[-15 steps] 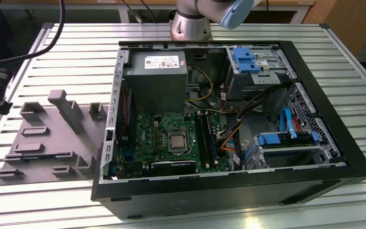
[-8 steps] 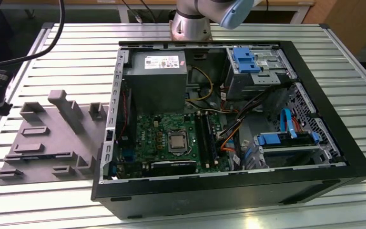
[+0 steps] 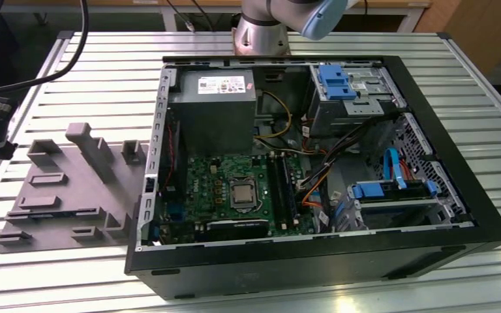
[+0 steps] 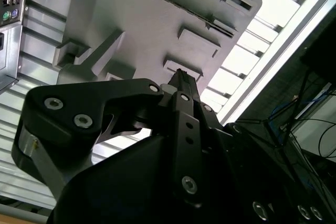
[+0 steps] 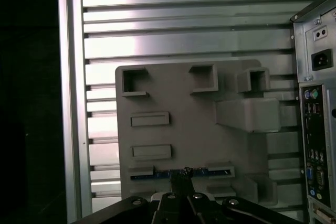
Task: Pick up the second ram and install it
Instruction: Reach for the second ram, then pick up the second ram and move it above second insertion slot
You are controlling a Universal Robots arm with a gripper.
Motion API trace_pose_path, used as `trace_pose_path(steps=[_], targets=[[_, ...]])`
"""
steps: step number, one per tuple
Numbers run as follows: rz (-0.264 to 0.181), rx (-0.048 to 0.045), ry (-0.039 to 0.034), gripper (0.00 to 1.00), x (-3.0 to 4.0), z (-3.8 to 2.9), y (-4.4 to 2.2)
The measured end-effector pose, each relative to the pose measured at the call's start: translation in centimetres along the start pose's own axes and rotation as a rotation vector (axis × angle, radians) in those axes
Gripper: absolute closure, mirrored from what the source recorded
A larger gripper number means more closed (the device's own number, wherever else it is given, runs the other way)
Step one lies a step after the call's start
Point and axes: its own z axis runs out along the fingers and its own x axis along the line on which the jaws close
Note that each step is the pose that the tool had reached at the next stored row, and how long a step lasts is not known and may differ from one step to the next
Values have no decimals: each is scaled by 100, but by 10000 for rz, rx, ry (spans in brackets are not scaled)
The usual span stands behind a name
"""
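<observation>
I am hovering jaws mid-length over the second ram [image 5: 205, 171], lying along its tray [image 5: 194, 129]; jaw state: shut, holding nothing.

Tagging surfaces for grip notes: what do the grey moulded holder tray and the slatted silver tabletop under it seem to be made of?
The grey holder tray looks like matte plastic, perhaps printed: uniform dull grey, blocky raised pockets, no glints. The slatted tabletop looks like bare aluminium profile: silvery, grooved, with bright streaky reflections.
</observation>
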Motion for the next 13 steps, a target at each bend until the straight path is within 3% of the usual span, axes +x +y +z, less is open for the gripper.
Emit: trace_pose_path(steps=[13], targets=[[0,1,1,89,0,13,-5]])
